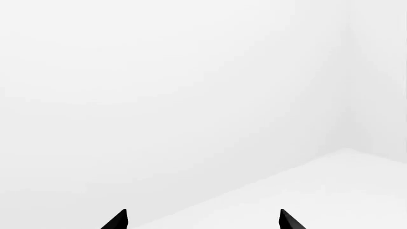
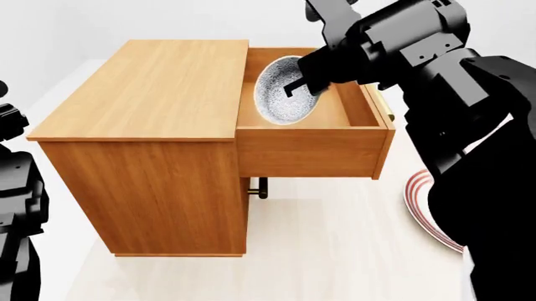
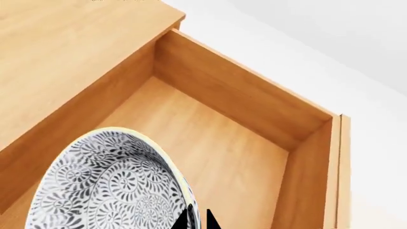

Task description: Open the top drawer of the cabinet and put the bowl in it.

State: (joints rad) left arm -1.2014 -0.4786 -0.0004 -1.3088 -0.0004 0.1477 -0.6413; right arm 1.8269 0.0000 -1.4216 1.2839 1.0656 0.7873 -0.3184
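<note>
The cabinet stands with its top drawer pulled out to the right. My right gripper is shut on the rim of the blue-grey speckled bowl, holding it tilted on edge inside the open drawer. In the right wrist view the bowl fills the near corner, its rim pinched between the fingertips, above the drawer's floor. My left gripper is open and empty, facing white wall and floor. My left arm shows in the head view, beside the cabinet.
A brass handle of a lower drawer pokes out under the open drawer. A red-ringed white plate lies on the floor at the right, partly hidden by my right arm. White floor surrounds the cabinet.
</note>
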